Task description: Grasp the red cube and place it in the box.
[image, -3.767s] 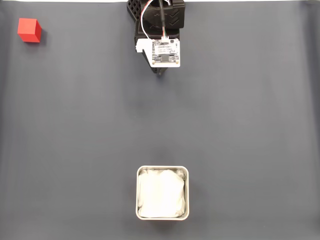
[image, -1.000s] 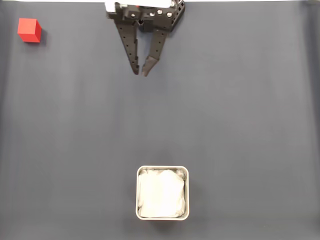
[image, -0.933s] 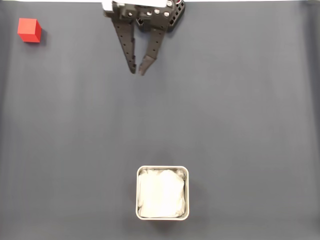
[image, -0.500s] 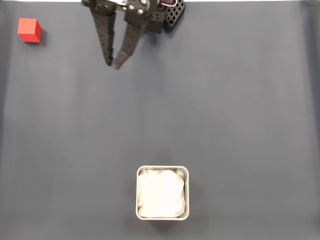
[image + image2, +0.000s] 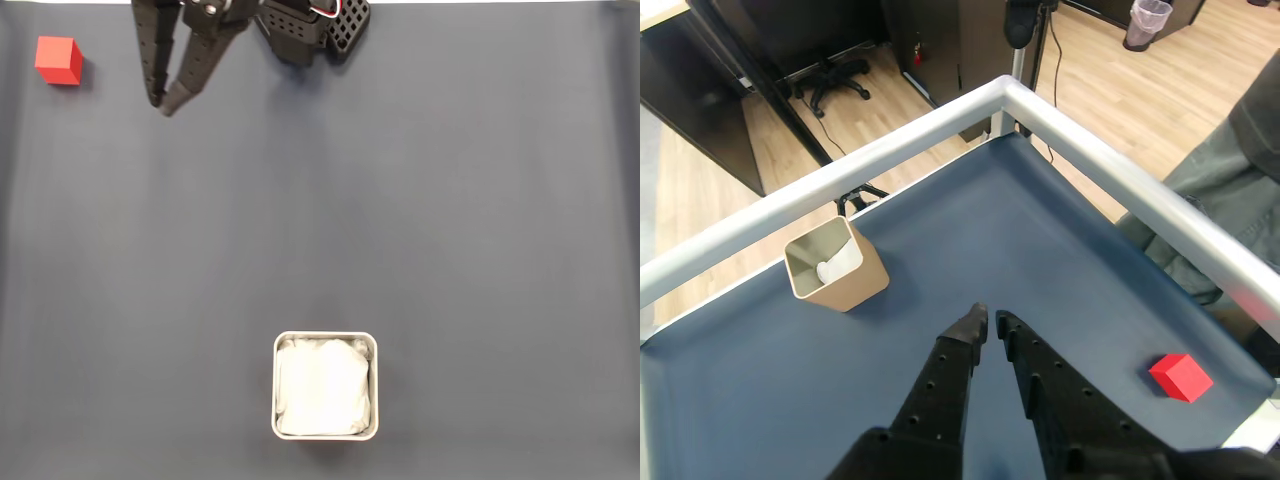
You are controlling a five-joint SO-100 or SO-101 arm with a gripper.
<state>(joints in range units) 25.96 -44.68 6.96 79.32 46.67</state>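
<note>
Up at the top of the fixed view the black tool (image 5: 158, 104) hangs over the dark blue counter (image 5: 450, 220), its two long perforated fingers (image 5: 152, 50) slanting down and to the left from the arm's body at the upper edge. The tips come almost together, just a sliver of a gap between them, and there is nothing in that gap: the tool holds nothing.

The red cube (image 5: 58, 60) sits in the far upper left corner of that view, flat on the counter, well to the left of the fingertips and a touch higher. Clear mat lies between cube and tool; no contact at all.

Now the box (image 5: 326, 386): low in the fixed view, a little right of centre, a square tray with rounded corners, pale silvery rim, white crumpled lining inside. It is a long way from both the cube and the tool.

From the wrist view, the tool (image 5: 989, 322) reaches in from the bottom edge, fingers slanting towards each other, tips close with a slim slot showing. The red cube (image 5: 1180, 377) lies off to the lower right, near the counter's metal rail (image 5: 1110, 165). The box (image 5: 836, 267) stands to the upper left of the tips, near the far rail. Beyond the rail there's a wooden floor (image 5: 1160, 90), and grey-green clothing (image 5: 1220, 190) at the right edge.
</note>
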